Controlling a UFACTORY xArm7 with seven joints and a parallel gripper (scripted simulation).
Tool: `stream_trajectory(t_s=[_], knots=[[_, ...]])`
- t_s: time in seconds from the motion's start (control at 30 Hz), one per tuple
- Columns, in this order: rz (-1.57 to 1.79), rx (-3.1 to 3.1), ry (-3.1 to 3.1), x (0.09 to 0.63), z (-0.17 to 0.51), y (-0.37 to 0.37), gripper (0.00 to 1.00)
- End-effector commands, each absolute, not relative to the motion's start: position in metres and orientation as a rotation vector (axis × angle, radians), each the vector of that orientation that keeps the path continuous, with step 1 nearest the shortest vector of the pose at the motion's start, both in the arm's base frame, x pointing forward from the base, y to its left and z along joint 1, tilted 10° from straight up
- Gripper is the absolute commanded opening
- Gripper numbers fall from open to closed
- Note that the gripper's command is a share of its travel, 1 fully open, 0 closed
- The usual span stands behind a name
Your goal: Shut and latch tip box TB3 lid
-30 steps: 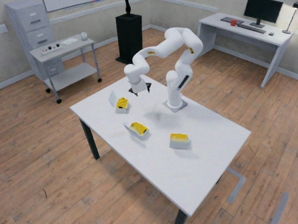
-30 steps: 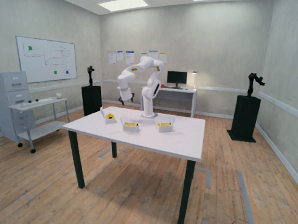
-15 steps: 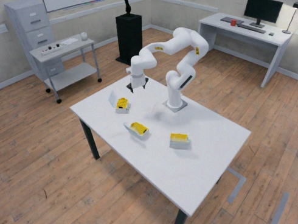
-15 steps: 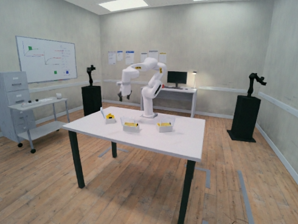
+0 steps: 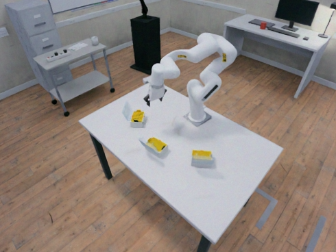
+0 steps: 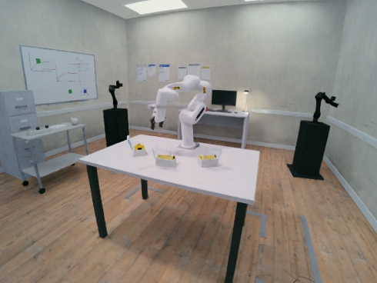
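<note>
From above, my tool [image 5: 154, 99] hangs wide open and empty over the tabletop [image 5: 219, 192], near the leftmost box [image 5: 138, 118]. From the side, three open-lidded boxes stand in a row; labels unreadable.
</note>
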State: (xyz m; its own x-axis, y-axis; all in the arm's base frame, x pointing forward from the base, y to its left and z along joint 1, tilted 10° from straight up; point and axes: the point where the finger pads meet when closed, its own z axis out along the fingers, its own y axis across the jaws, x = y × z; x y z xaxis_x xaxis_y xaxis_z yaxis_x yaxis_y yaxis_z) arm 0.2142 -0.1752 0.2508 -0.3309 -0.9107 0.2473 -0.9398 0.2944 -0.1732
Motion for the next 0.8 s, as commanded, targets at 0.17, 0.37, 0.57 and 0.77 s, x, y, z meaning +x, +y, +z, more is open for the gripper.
stream_trajectory(t_s=[0.17, 0.37, 0.57, 0.77], knots=[[0.449, 1.755, -2.445, 0.224, 0.208, -0.179, 1.0], [0.449, 1.755, -2.445, 0.228, 0.188, -0.18, 1.0], [0.449, 1.755, -2.445, 0.233, 0.158, -0.181, 1.0], [0.448, 1.755, -2.445, 0.238, 0.129, -0.182, 1.0]])
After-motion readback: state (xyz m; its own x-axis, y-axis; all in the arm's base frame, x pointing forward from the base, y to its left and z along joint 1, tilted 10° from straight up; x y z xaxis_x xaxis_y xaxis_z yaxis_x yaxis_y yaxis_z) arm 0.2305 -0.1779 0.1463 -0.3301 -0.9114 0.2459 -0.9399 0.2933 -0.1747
